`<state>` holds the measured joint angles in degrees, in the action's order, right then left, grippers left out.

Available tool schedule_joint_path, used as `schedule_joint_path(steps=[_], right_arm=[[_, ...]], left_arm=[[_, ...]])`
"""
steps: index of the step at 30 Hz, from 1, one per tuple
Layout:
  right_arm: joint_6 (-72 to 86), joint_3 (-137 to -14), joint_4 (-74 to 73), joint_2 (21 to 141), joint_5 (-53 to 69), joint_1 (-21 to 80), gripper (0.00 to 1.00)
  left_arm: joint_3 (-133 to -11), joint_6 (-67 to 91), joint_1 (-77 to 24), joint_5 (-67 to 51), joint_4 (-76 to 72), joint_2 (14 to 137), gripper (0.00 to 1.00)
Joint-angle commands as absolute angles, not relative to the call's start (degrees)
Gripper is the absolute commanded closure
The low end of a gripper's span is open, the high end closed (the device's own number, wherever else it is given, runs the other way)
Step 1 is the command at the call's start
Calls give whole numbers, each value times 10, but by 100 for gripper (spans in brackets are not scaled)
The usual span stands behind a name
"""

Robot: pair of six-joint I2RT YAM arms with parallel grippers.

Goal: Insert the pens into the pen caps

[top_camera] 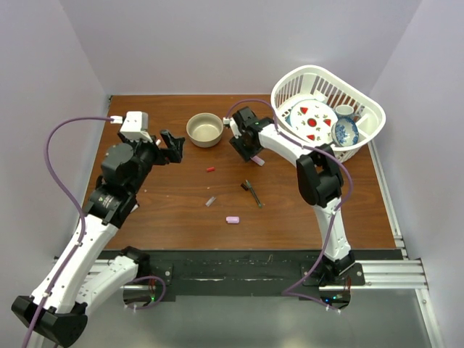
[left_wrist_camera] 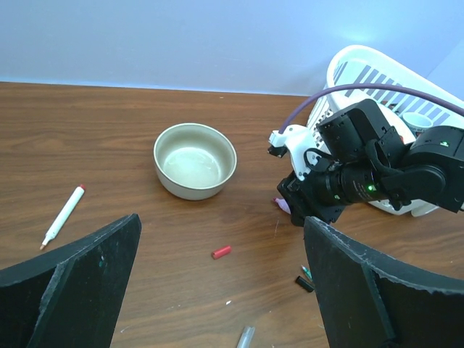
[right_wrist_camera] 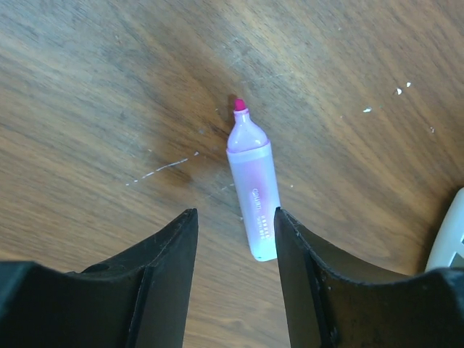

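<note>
- Down between the fingers of the right gripper (right_wrist_camera: 234, 214), flat on the brown wooden table (top_camera: 159, 217): one chunky pink marker (right_wrist_camera: 254, 192), no cap on, dark pink tip pointing away from the gripper.
- Right gripper's black fingers (right_wrist_camera: 163, 275) partly apart, not squeezing anything.
- Bare wood showing between the marker and one finger.
- Other finger just beside the marker's back end; touching or not, hard to tell.
- Left gripper (left_wrist_camera: 221, 221) spread as wide as can be, holding nothing, up above the table.
- Straight ahead of the left gripper, a little way off: round tan bowl (left_wrist_camera: 196, 161), sitting upright.
- Just ahead of the left gripper, in line with the gap between its fingers: small red pen cap (left_wrist_camera: 221, 252), lying on its side.
- Closer in, under the left gripper: small grey pen cap (left_wrist_camera: 246, 337), partly cut off at the bottom of the wrist view.
- Off to the left side of that wrist view: thin white pen (left_wrist_camera: 64, 215), red at one end, lying flat, well apart from the caps.
- By the left gripper's other finger: dark grey pen (left_wrist_camera: 304, 279), mostly hidden behind that finger.
- Nearer the arm bases, well apart from both grippers and from the pink marker: small pink pen cap (top_camera: 233, 220).
- Beyond the right gripper, at the far corner of the table: white plastic basket (top_camera: 313, 69) with dishes in it.
</note>
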<state>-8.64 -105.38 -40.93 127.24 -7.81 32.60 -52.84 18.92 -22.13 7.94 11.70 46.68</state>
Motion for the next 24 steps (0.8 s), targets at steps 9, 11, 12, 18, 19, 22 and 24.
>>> schedule_joint_path(steps=[9,11,12,18,19,22,24], right_arm=[[-103,-1056,-410,1287,-37,303,47],[-100,-1051,-406,1287,-36,304,50],[-101,-1048,-405,1289,-35,303,52],[-90,-1023,-401,1278,-25,305,73],[-81,-1018,-397,1264,-25,306,76],[-49,-982,-373,1224,-27,312,85],[-33,-942,-339,1168,-31,324,87]], left_arm=[[-531,185,-218,52,101,469,1],[-532,185,-218,55,104,472,2],[-533,186,-219,56,105,473,2],[-498,274,-218,-21,99,445,9],[-489,291,-218,-32,94,439,9],[-466,333,-218,-83,77,453,11],[-462,355,-218,-91,75,478,12]])
